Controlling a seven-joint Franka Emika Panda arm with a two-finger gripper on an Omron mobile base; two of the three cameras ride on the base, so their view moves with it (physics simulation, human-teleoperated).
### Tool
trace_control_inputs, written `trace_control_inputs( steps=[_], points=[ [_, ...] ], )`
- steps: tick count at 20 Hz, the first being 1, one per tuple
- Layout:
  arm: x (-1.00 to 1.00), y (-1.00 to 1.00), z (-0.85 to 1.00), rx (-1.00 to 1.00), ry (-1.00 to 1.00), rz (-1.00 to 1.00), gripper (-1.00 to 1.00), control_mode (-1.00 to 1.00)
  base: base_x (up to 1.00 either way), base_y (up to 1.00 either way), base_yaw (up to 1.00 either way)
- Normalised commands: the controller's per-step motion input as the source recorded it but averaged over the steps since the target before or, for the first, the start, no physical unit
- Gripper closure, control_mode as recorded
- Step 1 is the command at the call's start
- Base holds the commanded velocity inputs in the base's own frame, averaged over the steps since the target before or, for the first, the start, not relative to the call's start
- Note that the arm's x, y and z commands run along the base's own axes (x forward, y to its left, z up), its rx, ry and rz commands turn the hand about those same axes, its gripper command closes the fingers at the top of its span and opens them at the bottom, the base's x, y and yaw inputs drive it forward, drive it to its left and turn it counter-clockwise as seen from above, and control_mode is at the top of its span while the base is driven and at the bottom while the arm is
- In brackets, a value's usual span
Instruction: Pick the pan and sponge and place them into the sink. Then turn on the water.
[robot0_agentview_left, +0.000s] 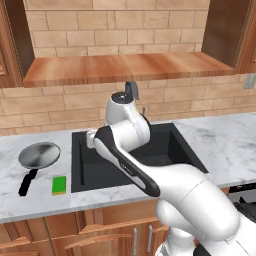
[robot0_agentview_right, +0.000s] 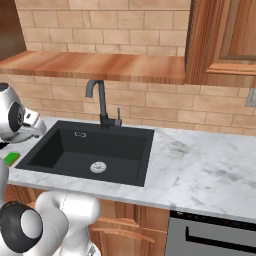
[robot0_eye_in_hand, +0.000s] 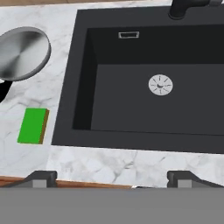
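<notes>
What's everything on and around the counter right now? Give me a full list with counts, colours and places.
pan: one, silver with black handle, on the counter left of the sink
sponge: one, green, on the counter in front of the pan, beside the sink's left edge
sink: one, matte black, set in the counter, with nothing in it
drain: one, silver, in the sink floor
faucet: one, dark grey, behind the sink, no water running
counter: one, white-grey marble
shelf: one, wooden, on the brick wall
gripper: one, dark fingertips, open, above the sink's front edge
</notes>
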Motion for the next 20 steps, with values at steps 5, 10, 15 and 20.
trace_control_inputs(
  steps=[5,10,15,20],
  points=[
    [0.00,0.42,-0.17,0.01,0.00,-0.01,-1.00,-1.00,0.00,0.00,0.00],
    [0.01,0.41,-0.19,0.00,0.00,-0.03,-1.00,-1.00,0.00,0.00,0.00],
    [0.03,0.39,-0.17,0.00,0.00,-0.03,-1.00,-1.00,0.00,0.00,0.00],
    [0.10,0.38,-0.15,0.00,0.00,-0.03,-1.00,-1.00,0.00,0.00,0.00]
  ],
)
